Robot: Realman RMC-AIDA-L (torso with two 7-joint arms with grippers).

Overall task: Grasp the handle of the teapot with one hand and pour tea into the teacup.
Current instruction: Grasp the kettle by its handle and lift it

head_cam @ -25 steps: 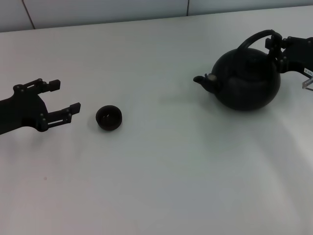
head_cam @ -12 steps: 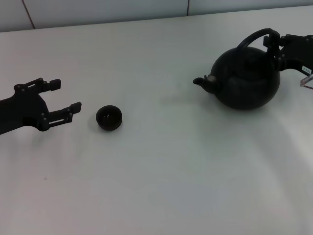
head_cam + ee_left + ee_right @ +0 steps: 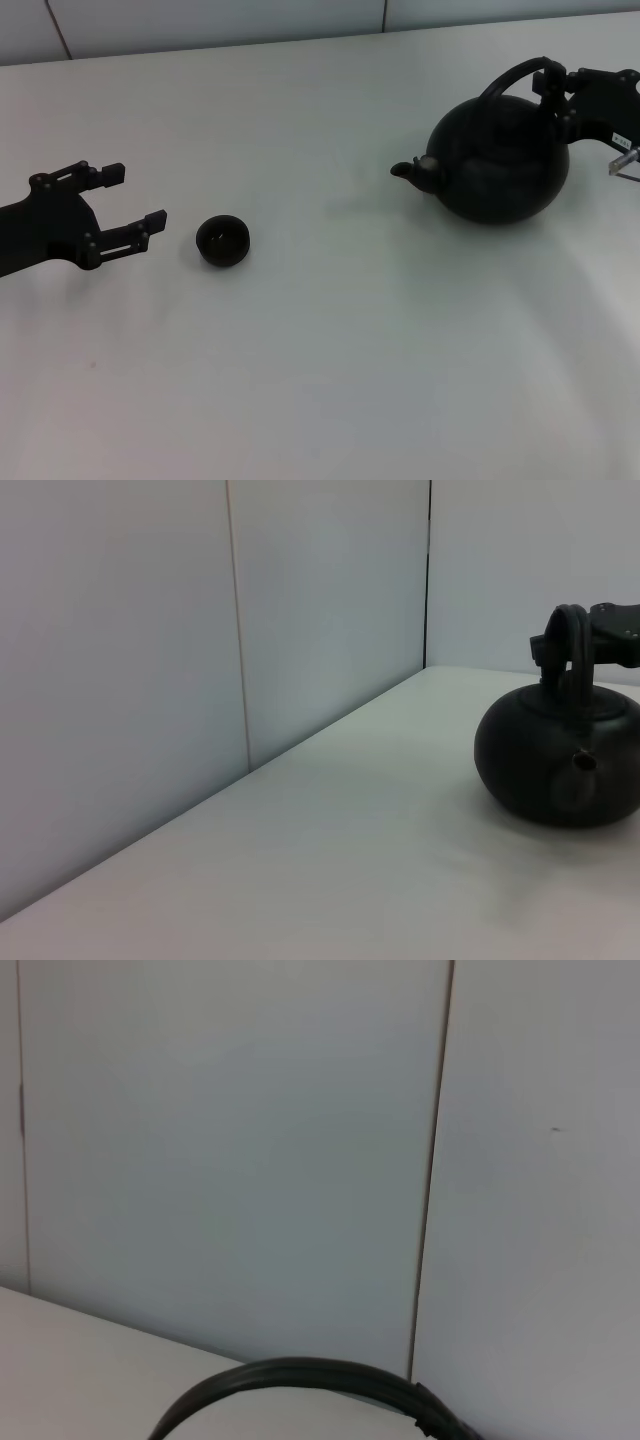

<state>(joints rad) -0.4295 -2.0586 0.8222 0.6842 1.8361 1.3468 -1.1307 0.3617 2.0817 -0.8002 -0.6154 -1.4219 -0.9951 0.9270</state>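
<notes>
The round black teapot [image 3: 500, 165] stands at the table's far right, its short spout [image 3: 405, 170] pointing left toward the teacup. My right gripper [image 3: 555, 95] is shut on the right end of the arched handle [image 3: 510, 78]. The left wrist view shows the teapot [image 3: 560, 765] head-on from the spout side, with the handle [image 3: 572, 640] upright. The right wrist view catches only the handle's arc [image 3: 300, 1375]. The small dark teacup [image 3: 223, 241] sits upright at the left. My left gripper [image 3: 136, 195] stays open just left of the cup, not touching it.
The white table [image 3: 350, 350] stretches between cup and teapot with nothing on it. A pale panelled wall [image 3: 200, 20] runs along the far edge. A small clear tag [image 3: 625, 165] shows by the right arm.
The teapot has shifted slightly left with the right gripper on its handle, the spout dipping a little. The left gripper and teacup have not moved.
</notes>
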